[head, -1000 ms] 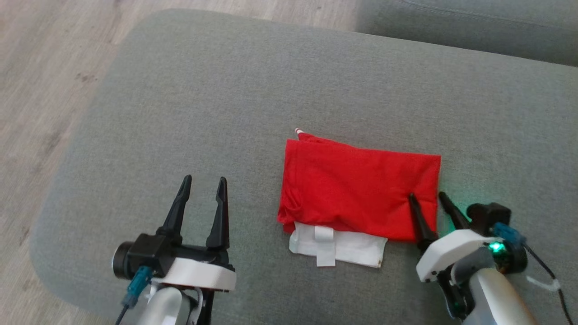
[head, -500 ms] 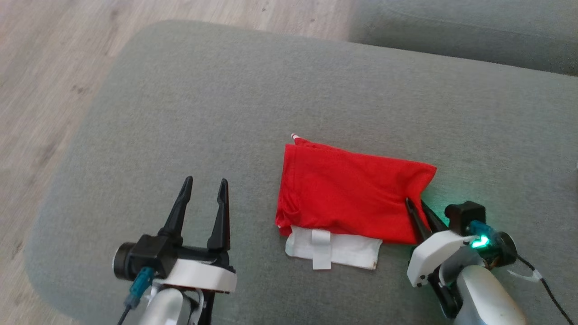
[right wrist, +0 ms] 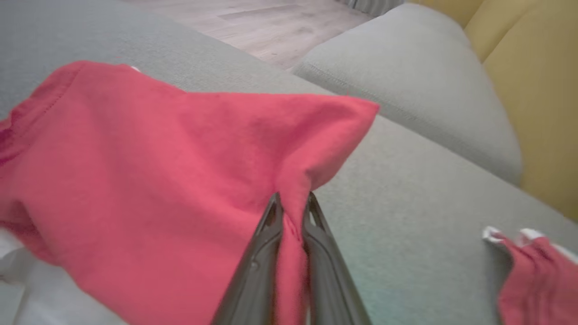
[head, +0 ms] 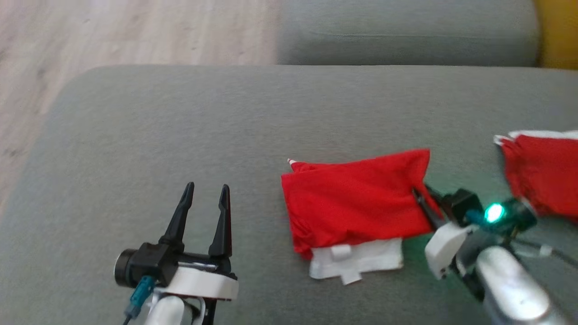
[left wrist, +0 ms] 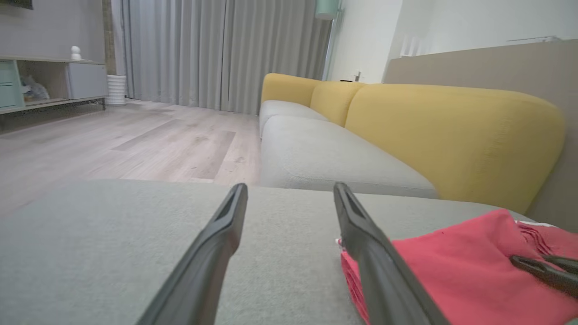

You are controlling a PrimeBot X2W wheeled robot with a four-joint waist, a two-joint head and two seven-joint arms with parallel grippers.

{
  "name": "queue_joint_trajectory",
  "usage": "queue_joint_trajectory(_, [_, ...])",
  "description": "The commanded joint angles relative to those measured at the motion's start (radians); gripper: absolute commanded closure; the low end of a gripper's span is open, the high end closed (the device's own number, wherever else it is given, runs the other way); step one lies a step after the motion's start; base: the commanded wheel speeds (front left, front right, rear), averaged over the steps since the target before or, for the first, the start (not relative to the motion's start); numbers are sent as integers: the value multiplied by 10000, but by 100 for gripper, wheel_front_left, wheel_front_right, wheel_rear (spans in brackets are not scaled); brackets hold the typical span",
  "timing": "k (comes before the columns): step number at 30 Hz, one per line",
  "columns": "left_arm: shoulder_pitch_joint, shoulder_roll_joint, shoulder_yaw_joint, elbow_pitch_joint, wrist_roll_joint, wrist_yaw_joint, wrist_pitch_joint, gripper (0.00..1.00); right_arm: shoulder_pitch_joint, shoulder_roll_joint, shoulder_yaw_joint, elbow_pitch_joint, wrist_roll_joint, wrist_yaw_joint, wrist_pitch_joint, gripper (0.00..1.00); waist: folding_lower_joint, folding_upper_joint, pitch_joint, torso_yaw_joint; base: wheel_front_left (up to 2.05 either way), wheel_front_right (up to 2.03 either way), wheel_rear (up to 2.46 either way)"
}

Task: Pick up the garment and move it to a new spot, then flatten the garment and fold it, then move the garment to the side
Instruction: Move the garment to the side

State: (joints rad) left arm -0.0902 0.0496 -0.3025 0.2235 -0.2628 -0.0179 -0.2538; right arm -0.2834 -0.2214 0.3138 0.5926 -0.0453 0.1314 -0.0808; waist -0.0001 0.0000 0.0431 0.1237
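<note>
Your left gripper and right gripper carry black fingers, white wrist shells, silver forearms, teal plugs, one green light.

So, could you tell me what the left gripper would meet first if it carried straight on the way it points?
Nothing nearby, it seems: the left gripper points across the grey cushion, with the red garment off to its right. Past the cushion's far edge, the grey sofa seat probably comes first.

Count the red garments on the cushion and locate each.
2. The folded garment lies centrally, its edge pinched by the right hand. The other garment lies far right, partly out of frame; more may be hidden.
</note>
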Motion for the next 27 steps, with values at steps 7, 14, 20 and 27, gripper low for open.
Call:
queue_joint_trajectory(7, [-494, 7, 139, -592, 26, 67, -80, 0, -1380, -1968, 1091, -1578, 366, -7, 695, 100, 1, 0, 579, -1609, 0, 0, 0])
queue_joint_trajectory(14, [-1208, 7, 88, -753, 165, 16, -80, 0, -2385, -3901, 694, -2263, 1000, -7, 1296, 100, 1, 0, 1634, -2302, 0, 0, 0])
queue_joint_trajectory(20, [-1800, 7, 135, -737, 359, -158, -80, 0, -2898, -4874, -198, -2073, 1155, -7, 1632, 100, 1, 0, 2432, -2491, 0, 0, 0])
queue_joint_trajectory(27, [-2222, 7, 95, -644, 466, -325, -80, 0, -3007, -5344, -1158, -1403, 816, -7, 1827, 100, 1, 0, 2931, -2418, 0, 0, 0])
